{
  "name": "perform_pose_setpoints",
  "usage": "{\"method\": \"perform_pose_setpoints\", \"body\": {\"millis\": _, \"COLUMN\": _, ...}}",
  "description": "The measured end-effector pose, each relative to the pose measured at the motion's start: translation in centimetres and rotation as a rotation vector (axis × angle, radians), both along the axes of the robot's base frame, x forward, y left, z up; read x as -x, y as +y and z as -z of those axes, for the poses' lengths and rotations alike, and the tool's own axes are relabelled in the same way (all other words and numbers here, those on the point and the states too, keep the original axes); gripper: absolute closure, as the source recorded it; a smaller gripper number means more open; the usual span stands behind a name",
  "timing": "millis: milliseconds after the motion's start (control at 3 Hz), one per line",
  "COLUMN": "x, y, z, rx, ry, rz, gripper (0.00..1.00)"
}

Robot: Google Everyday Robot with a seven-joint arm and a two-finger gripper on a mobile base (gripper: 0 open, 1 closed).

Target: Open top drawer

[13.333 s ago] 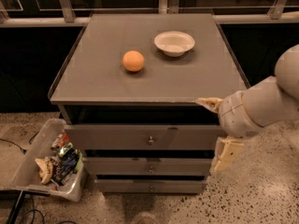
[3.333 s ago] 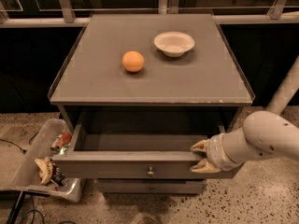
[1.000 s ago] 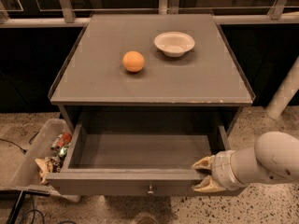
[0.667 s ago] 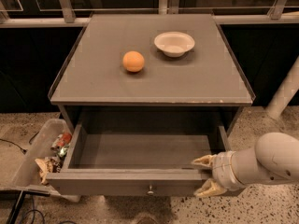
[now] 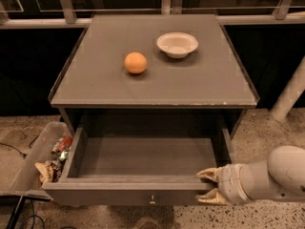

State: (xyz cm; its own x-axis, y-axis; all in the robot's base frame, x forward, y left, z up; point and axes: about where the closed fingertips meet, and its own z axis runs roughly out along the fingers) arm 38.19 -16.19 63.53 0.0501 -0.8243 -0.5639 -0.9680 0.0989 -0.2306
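Camera view is showing the drawer (image 5: 143,161) standing far out beneath the cabinet (image 5: 95,87), its box bare, with the gripper (image 5: 208,186) at its right front corner pinching the front panel, apparently for pulling, while an orange (image 5: 136,62) and bowl (image 5: 177,44) are sitting on top.

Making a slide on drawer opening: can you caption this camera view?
The gripper clasps the right end of the pulled-out top drawer; an orange and a bowl sit on the cabinet top.
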Motion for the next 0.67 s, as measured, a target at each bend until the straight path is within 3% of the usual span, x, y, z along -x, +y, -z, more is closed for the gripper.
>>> {"method": "perform_pose_setpoints", "body": {"millis": 333, "x": 1.86, "y": -0.86, "z": 0.06, "rx": -0.015, "ry": -0.006, "rz": 0.020, "gripper": 1.00}}
{"method": "perform_pose_setpoints", "body": {"millis": 667, "x": 1.86, "y": -0.78, "z": 0.01, "rx": -0.015, "ry": -0.006, "rz": 0.020, "gripper": 1.00}}
